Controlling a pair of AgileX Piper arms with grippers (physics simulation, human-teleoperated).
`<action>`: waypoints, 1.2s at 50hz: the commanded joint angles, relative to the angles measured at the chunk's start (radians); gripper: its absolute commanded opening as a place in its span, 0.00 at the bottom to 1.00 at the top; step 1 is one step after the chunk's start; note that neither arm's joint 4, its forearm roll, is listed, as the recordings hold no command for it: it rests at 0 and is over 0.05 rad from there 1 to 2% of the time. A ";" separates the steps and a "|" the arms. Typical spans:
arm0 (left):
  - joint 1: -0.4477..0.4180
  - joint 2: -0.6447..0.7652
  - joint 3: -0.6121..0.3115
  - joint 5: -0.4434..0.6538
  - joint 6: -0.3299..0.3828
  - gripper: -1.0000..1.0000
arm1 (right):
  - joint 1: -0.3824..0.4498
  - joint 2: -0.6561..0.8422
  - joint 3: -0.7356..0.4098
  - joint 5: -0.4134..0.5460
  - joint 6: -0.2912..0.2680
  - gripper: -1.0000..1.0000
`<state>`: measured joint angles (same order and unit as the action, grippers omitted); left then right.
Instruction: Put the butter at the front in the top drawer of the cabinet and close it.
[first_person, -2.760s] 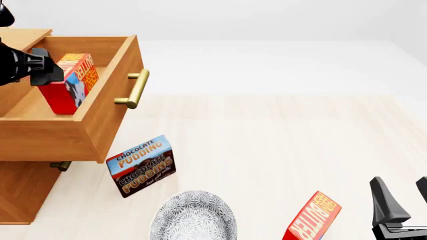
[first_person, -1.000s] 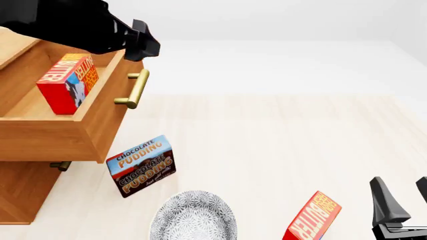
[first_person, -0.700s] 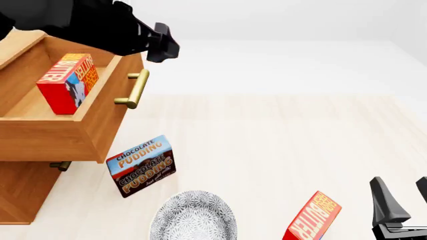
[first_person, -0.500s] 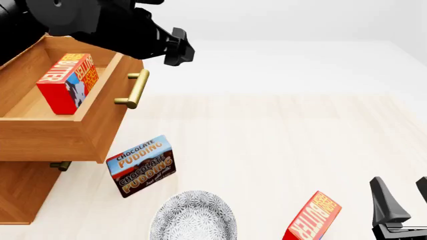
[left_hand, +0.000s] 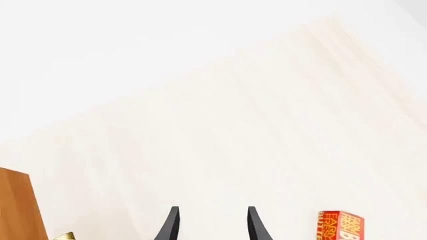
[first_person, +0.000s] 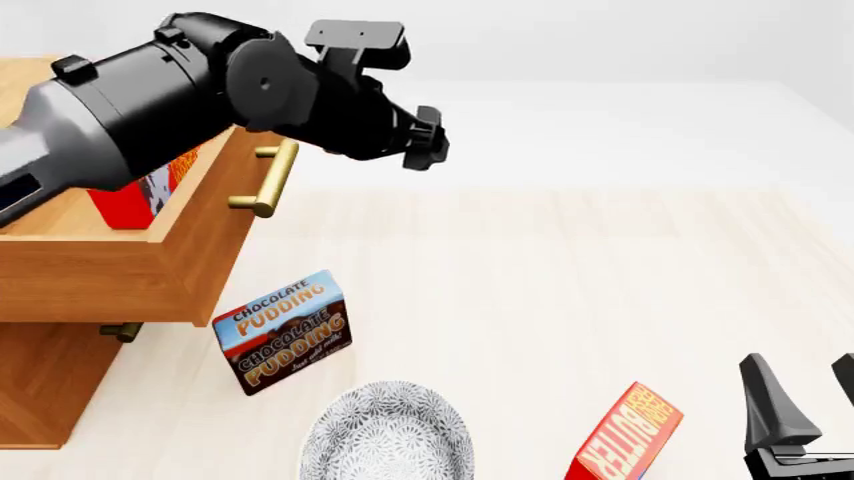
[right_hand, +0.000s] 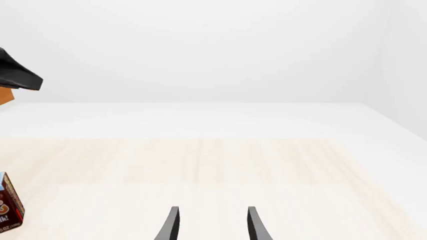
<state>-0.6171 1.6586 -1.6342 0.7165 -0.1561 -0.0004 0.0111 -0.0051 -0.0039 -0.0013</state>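
The top drawer (first_person: 200, 235) of the cabinet (first_person: 40, 390) stands pulled out, its brass handle (first_person: 267, 180) facing right. A red butter carton (first_person: 120, 205) stands inside it, mostly hidden behind my left arm. My left gripper (first_person: 424, 150) is open and empty, in the air to the right of the handle and apart from it; its fingers (left_hand: 172, 226) show spread in the left wrist view. A look-alike butter carton (first_person: 625, 435) stands on the table at the front right, also in the left wrist view (left_hand: 340, 227). My right gripper (first_person: 807, 395) is open and empty beside that carton.
A CHOCOLATE PUDDING box (first_person: 283, 330) stands below the open drawer's front corner, also seen in the right wrist view (right_hand: 8, 210). A patterned grey plate (first_person: 387, 435) lies at the front edge. The lower drawer's handle (first_person: 120, 330) sits under the open drawer.
My left gripper let go of the butter in the drawer, rose out and swung right past the handle. The butter stays in the drawer. The right arm has not moved.
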 joint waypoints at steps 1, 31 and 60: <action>-0.014 0.058 0.044 -0.080 -0.047 1.00 | 0.000 -0.001 0.001 0.000 0.000 1.00; 0.052 0.062 0.191 -0.193 -0.085 1.00 | 0.000 -0.001 0.001 0.000 0.000 1.00; 0.171 -0.004 0.314 -0.229 -0.066 1.00 | 0.000 -0.001 0.001 0.000 0.000 1.00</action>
<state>-0.4856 1.6762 -1.3523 0.4889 -0.2322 -0.0004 0.0111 -0.0051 -0.0039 -0.0013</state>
